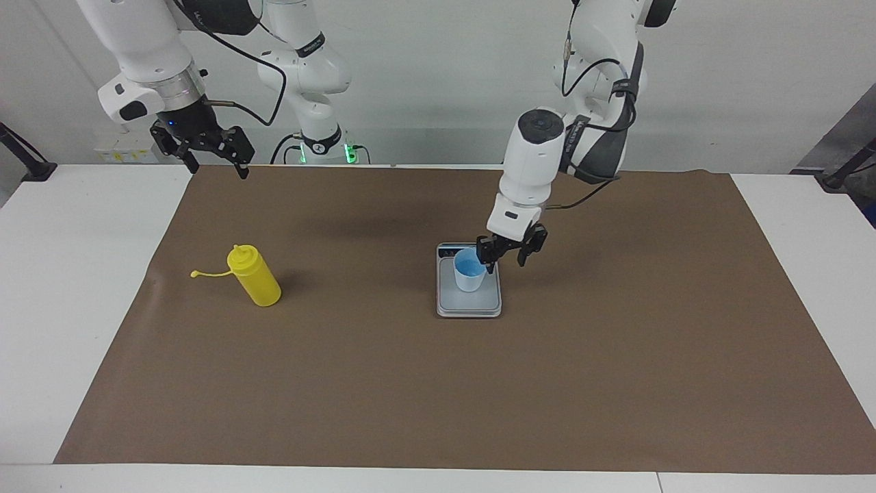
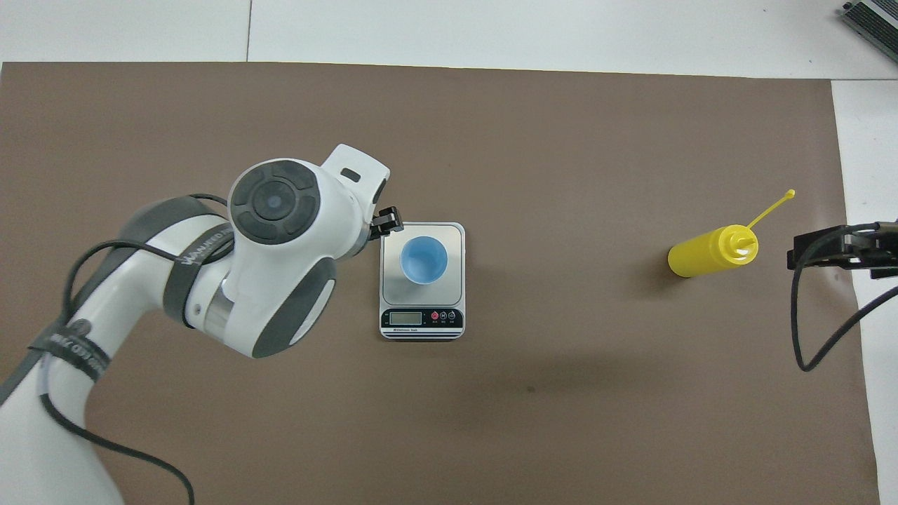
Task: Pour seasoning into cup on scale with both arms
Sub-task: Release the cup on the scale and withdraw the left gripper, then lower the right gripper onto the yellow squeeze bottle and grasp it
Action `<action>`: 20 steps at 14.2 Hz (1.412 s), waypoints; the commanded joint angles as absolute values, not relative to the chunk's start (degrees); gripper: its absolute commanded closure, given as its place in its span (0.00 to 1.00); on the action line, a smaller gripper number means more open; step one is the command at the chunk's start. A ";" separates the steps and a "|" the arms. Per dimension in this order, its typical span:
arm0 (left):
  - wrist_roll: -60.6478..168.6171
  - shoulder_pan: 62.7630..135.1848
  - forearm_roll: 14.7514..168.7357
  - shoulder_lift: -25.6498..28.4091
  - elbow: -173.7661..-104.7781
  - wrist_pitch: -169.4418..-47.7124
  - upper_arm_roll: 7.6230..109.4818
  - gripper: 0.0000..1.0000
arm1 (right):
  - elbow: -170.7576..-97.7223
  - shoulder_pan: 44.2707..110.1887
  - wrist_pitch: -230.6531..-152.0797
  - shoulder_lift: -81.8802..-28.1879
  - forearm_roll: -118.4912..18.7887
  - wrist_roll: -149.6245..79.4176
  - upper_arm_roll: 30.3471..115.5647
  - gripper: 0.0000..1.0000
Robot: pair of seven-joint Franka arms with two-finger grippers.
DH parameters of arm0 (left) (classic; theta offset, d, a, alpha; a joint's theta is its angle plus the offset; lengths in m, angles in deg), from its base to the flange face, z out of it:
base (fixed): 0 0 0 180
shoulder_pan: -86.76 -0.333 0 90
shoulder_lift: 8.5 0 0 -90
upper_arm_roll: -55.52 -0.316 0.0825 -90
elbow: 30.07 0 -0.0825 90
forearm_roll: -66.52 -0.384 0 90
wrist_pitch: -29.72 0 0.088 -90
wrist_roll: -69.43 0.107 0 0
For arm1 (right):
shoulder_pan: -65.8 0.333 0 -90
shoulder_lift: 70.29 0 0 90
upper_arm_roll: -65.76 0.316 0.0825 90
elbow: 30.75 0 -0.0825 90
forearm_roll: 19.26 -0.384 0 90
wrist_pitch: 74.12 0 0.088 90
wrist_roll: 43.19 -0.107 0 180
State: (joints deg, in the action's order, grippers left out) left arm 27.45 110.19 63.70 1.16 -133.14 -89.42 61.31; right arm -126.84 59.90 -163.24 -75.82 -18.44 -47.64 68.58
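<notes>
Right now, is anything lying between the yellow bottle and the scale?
Nothing. In the overhead view the stretch from the yellow bottle to the scale is bare brown mat; the facing view shows the same.

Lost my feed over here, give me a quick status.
Left gripper open, off the cup, which stands on the scale. Right gripper open, waiting. Seasoning untouched on the mat. Nothing in the way.

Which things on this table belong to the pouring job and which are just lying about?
Job:
- yellow plastic squeeze bottle, upright
- small light blue plastic cup, on the scale
- flat silver-grey kitchen scale
- left tool, open beside the cup
- right tool, waiting

Not part:
- brown paper mat
</notes>
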 commanded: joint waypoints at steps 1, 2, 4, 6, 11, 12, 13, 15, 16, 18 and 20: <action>35.04 105.41 63.35 -4.01 -133.78 -83.68 61.68 0.00 | -126.73 59.48 -166.56 -75.92 -19.53 -47.94 68.74 0.00; 37.59 103.91 63.53 -5.50 -133.96 -81.66 61.68 0.00 | -125.51 59.48 -166.67 -75.13 -19.26 -47.94 68.74 0.00; 43.47 100.66 64.41 -8.76 -134.49 -78.40 61.68 0.00 | -122.79 59.04 -167.02 -73.20 -18.65 -48.02 68.74 0.00; 49.62 98.28 64.94 -10.87 -134.14 -74.54 61.42 0.00 | -119.89 58.60 -166.85 -69.96 -18.73 -48.02 68.66 0.00; 61.59 92.13 65.02 -13.60 -133.17 -69.96 61.06 0.00 | -100.66 55.70 -167.01 -53.53 -18.30 -48.37 68.57 0.00; 63.69 90.99 65.02 -13.69 -132.56 -69.17 60.97 0.00 | -99.23 55.70 -170.33 -50.80 -18.38 -49.42 68.57 0.00; 65.72 89.84 65.02 -13.69 -131.77 -68.55 60.97 0.00 | -98.96 55.61 -174.45 -48.51 -18.47 -49.60 68.57 0.00; 67.75 88.43 65.02 -13.34 -129.49 -66.80 60.97 0.00 | -97.21 55.70 -178.87 -44.82 -18.47 -49.78 68.74 0.00; 68.63 87.82 65.02 -12.99 -127.65 -65.05 60.97 0.00 | -96.07 55.61 -181.06 -42.80 -18.47 -49.78 68.66 0.00; 70.39 87.37 65.90 -12.55 -125.53 -62.84 60.89 0.00 | -95.61 54.82 -184.76 -40.41 -18.38 -49.78 68.74 0.00; 69.78 87.19 66.69 -13.16 -127.27 -63.80 60.62 0.00 | -96.31 54.82 -185.56 -39.44 -19.25 -50.22 68.74 0.00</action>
State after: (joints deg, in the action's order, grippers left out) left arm 68.74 87.97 65.36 -13.29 -127.35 -64.92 60.40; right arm -98.42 55.40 -185.32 -41.19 -18.37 -48.79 68.25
